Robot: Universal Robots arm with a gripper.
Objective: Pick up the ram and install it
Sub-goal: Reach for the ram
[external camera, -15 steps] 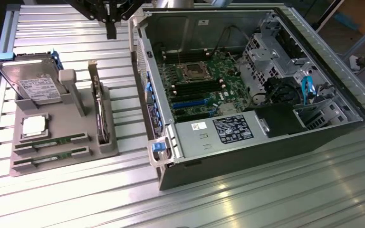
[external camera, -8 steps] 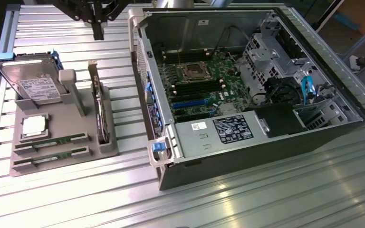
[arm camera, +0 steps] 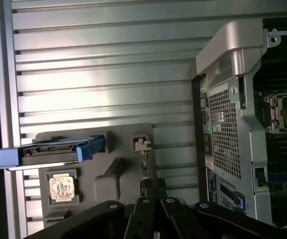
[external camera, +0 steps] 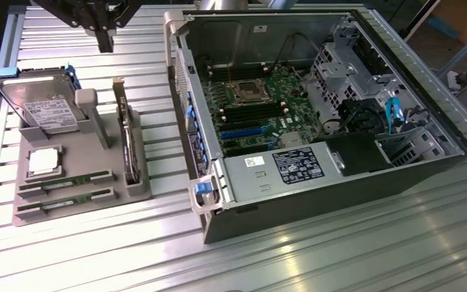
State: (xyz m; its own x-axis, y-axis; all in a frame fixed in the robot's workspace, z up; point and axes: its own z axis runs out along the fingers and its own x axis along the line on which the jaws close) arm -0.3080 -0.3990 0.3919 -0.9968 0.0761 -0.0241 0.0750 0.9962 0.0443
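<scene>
Above the grey tray (external camera: 140, 191), my gripper (external camera: 104, 44) hangs with its fingers pressed together, holding nothing.
2 green ram sticks (external camera: 59, 184) lie flat in the tray's slots, well apart from me, near a silver processor chip (external camera: 45, 161); the open computer case (external camera: 323, 194) sits at the exterior view's right.

In the exterior view the hand (external camera: 104, 44) ran off the top edge, so whatever carried it was cut away. The print on the hard drive (external camera: 48, 109) label and on the computer case (external camera: 323, 201) sticker was too small to read (the chips on the ram (external camera: 61, 183) likewise blurred together). In the wrist view the hand (arm camera: 156, 211) hid the near end of the grey holder (arm camera: 118, 169), and the hard drive (arm camera: 49, 149) and computer case (arm camera: 223, 129) both ran past the picture's edges.
</scene>
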